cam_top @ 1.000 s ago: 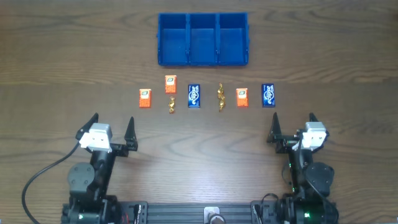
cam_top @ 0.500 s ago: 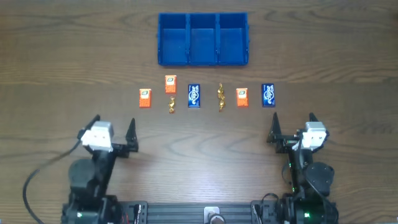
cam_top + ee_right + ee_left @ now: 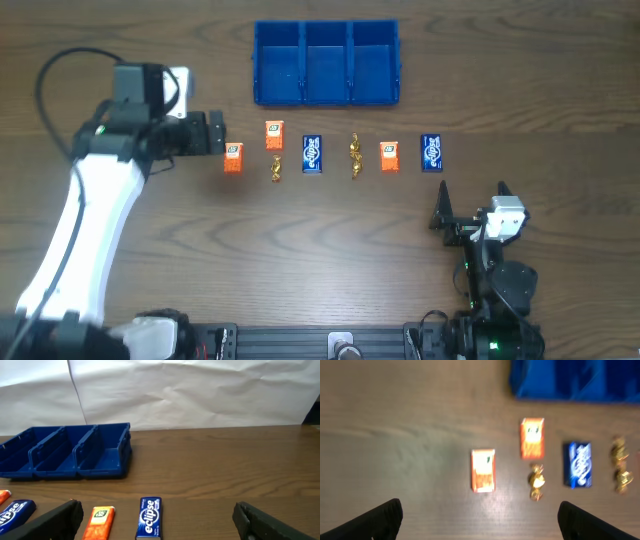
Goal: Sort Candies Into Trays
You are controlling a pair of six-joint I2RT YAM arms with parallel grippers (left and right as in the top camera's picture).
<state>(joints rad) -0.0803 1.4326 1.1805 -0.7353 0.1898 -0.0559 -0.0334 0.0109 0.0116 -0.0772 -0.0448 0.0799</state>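
Left claw (image 3: 480, 517) hovered released near the leftmost orange candy (image 3: 483, 470), lying mid-way across the desk (image 3: 320, 250), short of the blue tray (image 3: 326, 97). The first pick seemed under way; next it needed centring, then lowering astride. Right claw (image 3: 471, 195) sat released.

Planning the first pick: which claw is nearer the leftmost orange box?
Left. The left claw hovers close to the leftmost orange box; the right claw sits far off by its base.
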